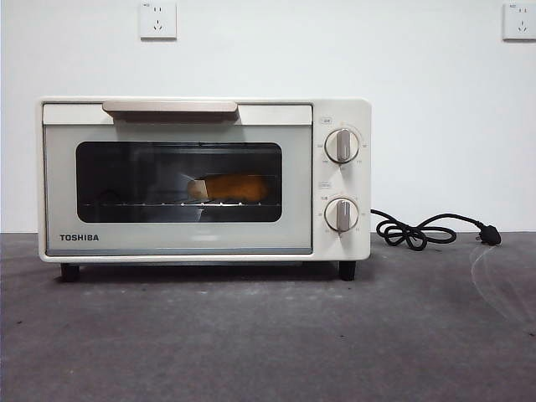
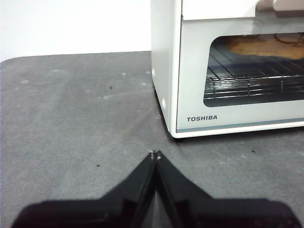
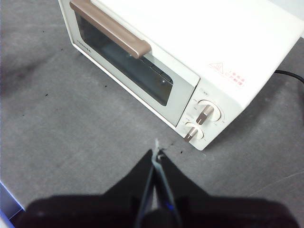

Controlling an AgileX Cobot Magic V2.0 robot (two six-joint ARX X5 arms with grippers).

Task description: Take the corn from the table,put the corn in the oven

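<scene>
The cream-white TOSHIBA oven (image 1: 201,180) stands on the dark grey table (image 1: 268,335) with its door closed. Behind the dark glass the yellow-orange corn (image 1: 230,188) lies on the wire rack, right of the window's middle. The left wrist view shows the corn (image 2: 266,46) through the window too. My left gripper (image 2: 155,154) is shut and empty, low over the table off the oven's TOSHIBA-lettered corner (image 2: 202,118). My right gripper (image 3: 156,153) is shut and empty, held high in front of the oven's (image 3: 190,52) knob end. Neither gripper shows in the front view.
A black cord with its plug (image 1: 435,230) lies coiled on the table to the right of the oven. Two wall sockets (image 1: 157,18) sit high on the white wall behind. The bar handle (image 3: 111,29) runs along the door's top edge.
</scene>
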